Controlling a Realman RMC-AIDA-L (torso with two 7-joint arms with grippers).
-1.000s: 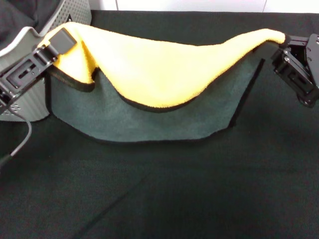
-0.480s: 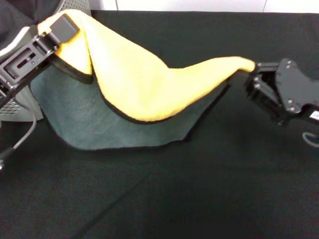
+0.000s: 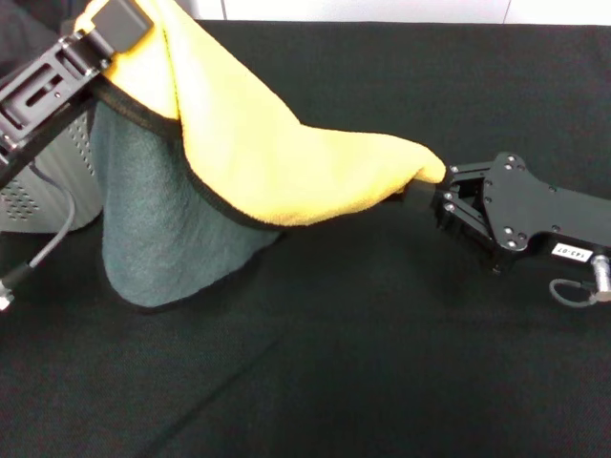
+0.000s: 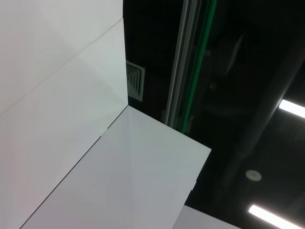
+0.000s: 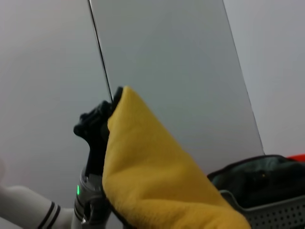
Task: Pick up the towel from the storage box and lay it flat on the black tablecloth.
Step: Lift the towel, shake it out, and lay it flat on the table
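Head view: I have the towel point(image 3: 258, 162) slung between both grippers, above the black tablecloth point(image 3: 382, 363). Left gripper point(image 3: 119, 24) is high at the far left, fingers pinched on one corner of the towel. Right gripper point(image 3: 430, 186) is lower at mid-right, well above the tablecloth, fingers closed on the opposite corner. Yellow-orange face is up along the span; the grey-green face hangs beneath in a fold with dark edging, its lower edge apparently touching the tablecloth. The storage box point(image 3: 57, 181), perforated grey side, stands behind the hanging fold at far left.

Writing: a small white label on the right arm near the wrist; I cannot read it.

Right wrist view: yellow towel point(image 5: 152, 176), the left gripper point(image 5: 102, 121) at its top corner, the storage box point(image 5: 267, 200) rim beyond.

Left wrist view: only wall panels and ceiling lights.
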